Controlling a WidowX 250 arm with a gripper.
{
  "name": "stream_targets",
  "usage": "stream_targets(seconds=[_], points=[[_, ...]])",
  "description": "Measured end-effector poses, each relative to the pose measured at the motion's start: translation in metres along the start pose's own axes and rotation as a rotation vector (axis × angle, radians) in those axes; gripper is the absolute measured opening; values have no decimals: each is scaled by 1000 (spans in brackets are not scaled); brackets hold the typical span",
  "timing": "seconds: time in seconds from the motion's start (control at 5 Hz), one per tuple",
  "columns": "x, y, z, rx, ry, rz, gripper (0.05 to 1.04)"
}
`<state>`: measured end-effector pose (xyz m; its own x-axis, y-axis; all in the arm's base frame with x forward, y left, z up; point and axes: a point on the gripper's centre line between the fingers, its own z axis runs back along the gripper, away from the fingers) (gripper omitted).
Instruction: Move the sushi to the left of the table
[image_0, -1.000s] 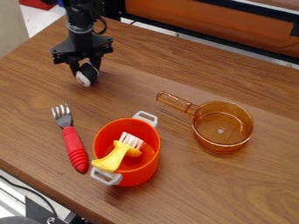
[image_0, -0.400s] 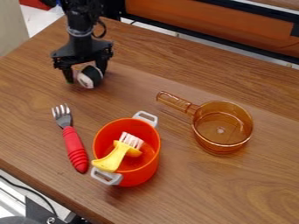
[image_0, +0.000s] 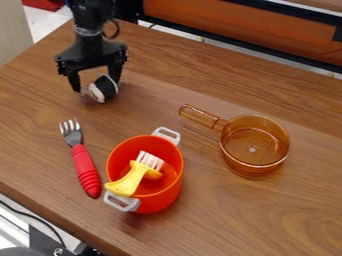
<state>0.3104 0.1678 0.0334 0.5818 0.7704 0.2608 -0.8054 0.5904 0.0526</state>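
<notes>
Black-and-white sushi (image_0: 104, 88) lies tilted toward the left of the wooden table (image_0: 40, 95), beyond the red-handled fork (image_0: 85, 167). Over it hangs the black claw (image_0: 97, 86), open, its fingers spread to either side. Letting go seems the step in hand: best to lift slowly straight up, fingers wide, so neither tips nor drags the sushi.

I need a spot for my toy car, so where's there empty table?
Right of the orange pot, below the amber pan, and above the pan's handle. It's crowded between fork and pot, and around the gripper and sushi.
</notes>
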Motion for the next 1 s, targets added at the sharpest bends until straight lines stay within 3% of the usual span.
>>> stream_targets(seconds=[0.4,0.6,0.8,1.0], points=[[4,1,33,-51,51,34,1001],[-3,0,35,-62,97,8,1001],[-7,4,47,-97,90,-37,1001],[-20,9,45,-119,101,-120,1001]])
